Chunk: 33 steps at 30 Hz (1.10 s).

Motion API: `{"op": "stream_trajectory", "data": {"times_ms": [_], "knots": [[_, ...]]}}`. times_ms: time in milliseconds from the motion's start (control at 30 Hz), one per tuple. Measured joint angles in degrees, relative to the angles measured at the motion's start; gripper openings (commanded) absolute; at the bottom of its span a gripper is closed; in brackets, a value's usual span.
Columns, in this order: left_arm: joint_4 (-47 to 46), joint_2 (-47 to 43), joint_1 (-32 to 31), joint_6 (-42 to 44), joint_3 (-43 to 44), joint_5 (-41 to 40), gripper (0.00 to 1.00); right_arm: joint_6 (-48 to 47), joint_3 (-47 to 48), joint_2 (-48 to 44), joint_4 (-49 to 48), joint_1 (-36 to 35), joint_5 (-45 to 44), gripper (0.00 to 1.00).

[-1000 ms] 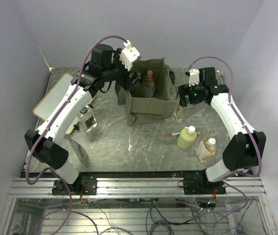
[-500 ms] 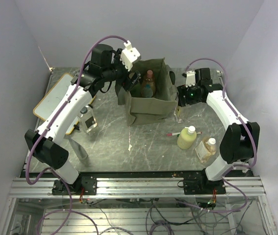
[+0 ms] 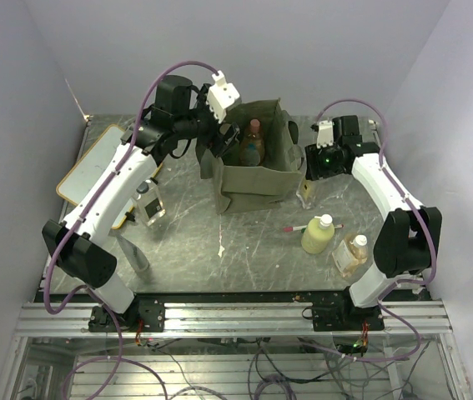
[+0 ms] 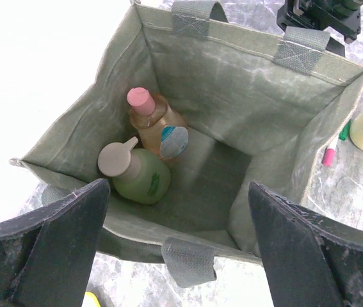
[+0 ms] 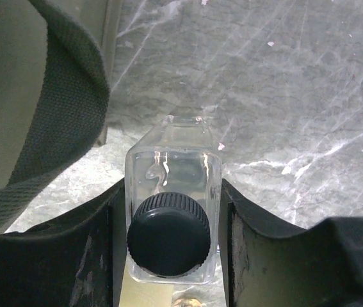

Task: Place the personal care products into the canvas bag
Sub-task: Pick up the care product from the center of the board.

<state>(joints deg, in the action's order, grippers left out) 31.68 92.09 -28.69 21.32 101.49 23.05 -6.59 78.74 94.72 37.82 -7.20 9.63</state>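
Now the right gripper (image 5: 171, 192) has narrowed from a wide spread, and its dark fingers (image 5: 98, 256) sit against both side walls of a clear square bottle with a black screw cap (image 5: 171, 169). The grip looks made or all but made. The bottle stands upright on the grey marbled table (image 5: 283, 96), not yet lifted, just beside the right wall of the boxy olive-green canvas bag (image 4: 245, 83), whose handle loop hangs close at the left of the wrist view. Over the last second this arm has also drawn in closer to the bag, so the next step is probably a lift and a short carry over the rim.

The left gripper (image 4: 178, 185) hovers over the bag's mouth, jaws spread wide and empty. Inside lie an amber bottle with a pink cap (image 4: 159, 128) and a green bottle with a beige top (image 4: 136, 176).

Further out, a yellow-green bottle with a white cap (image 3: 318, 235) and an amber square bottle (image 3: 351, 252) wait on the table, so several items remain.
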Motion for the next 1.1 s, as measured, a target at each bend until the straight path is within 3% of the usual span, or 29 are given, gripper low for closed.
{"op": "stream_trajectory", "data": {"times_ms": [200, 333, 767, 1100], "knots": [[1.2, 0.3, -0.9, 2.0, 0.0, 1.6, 1.00, -0.9, 1.5, 0.5, 2.1, 2.1, -0.1, 0.10], [2.7, 0.7, -2.5, 3.8, 0.0, 2.2, 1.00, -2.3, 4.2, 0.6, 4.8, 3.9, -0.5, 0.01], [7.1, 2.7, -7.8, 8.8, 0.0, 4.7, 0.99, -5.6, 25.8, 0.0, 11.0, 5.5, -2.0, 0.00], [7.4, 4.3, -8.5, 10.4, -0.4, 4.6, 0.93, -5.2, 42.0, -1.0, 14.0, 4.8, 4.1, 0.00]]}}
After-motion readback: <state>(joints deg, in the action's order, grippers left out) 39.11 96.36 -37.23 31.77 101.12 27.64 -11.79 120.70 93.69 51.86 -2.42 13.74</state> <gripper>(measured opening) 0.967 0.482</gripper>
